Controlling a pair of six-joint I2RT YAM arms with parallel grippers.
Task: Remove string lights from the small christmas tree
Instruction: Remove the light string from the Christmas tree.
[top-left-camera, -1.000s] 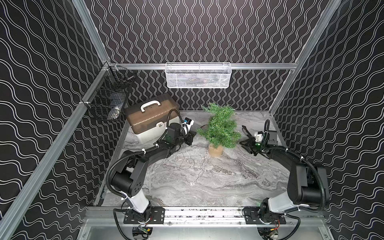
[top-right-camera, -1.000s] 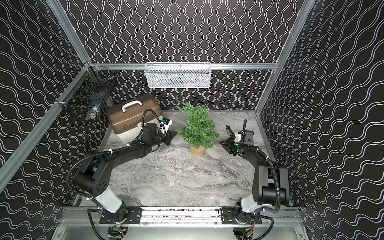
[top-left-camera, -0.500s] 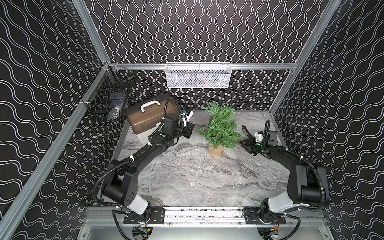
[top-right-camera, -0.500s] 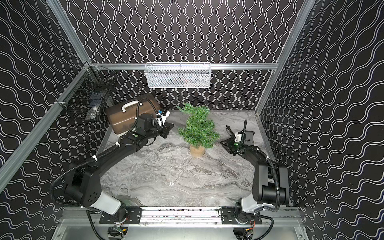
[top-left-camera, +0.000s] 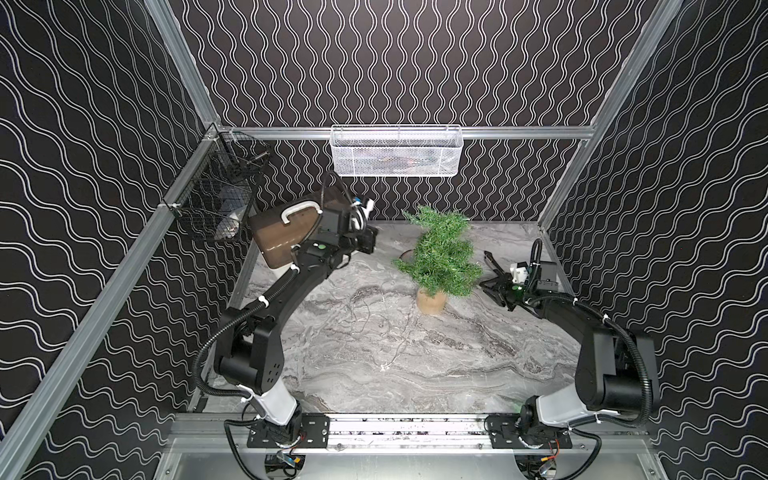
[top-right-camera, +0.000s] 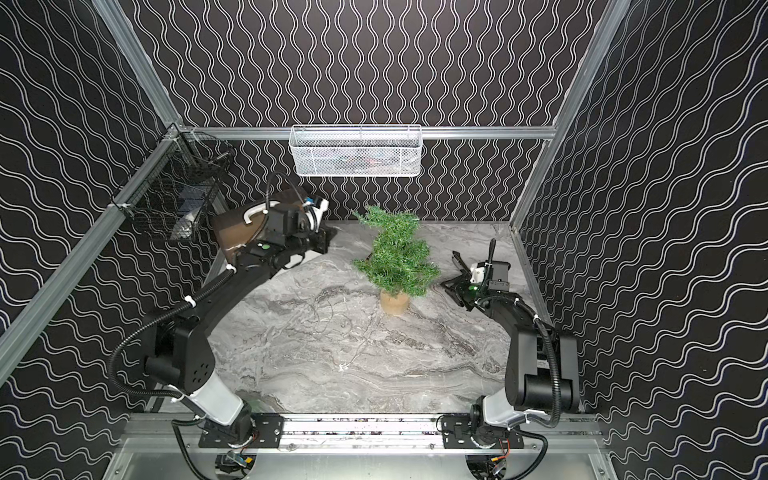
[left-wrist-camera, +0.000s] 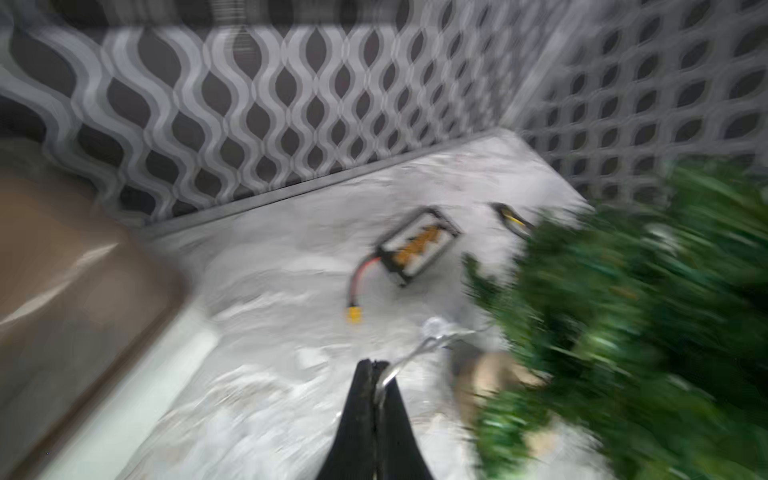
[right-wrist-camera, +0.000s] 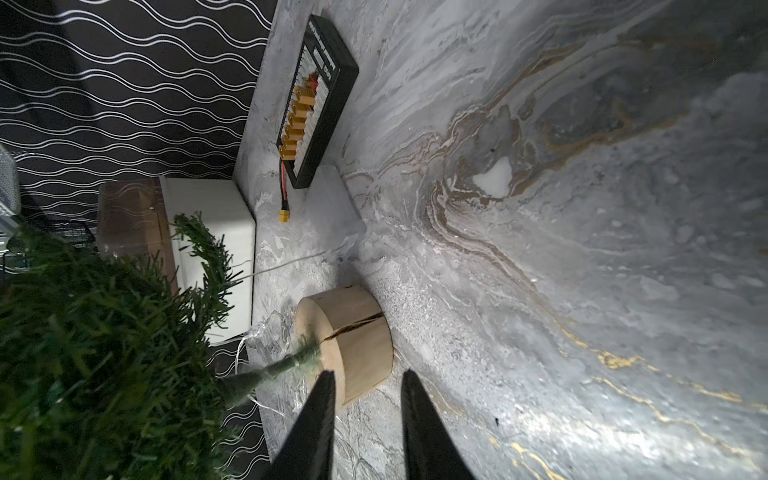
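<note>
The left gripper (left-wrist-camera: 376, 368) is clamped on the string lights (left-wrist-camera: 419, 347), whose thin wire runs from the tips across to the small christmas tree (left-wrist-camera: 644, 311); more wire lies loose on the table (top-left-camera: 457, 374) before the trunk. The right gripper (right-wrist-camera: 365, 376), parted and empty, hangs just beside the base (right-wrist-camera: 353, 332), nearer the tree

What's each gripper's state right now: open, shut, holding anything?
Left gripper: closed, pinching the string lights wire.
Right gripper: open, holding nothing.
</note>
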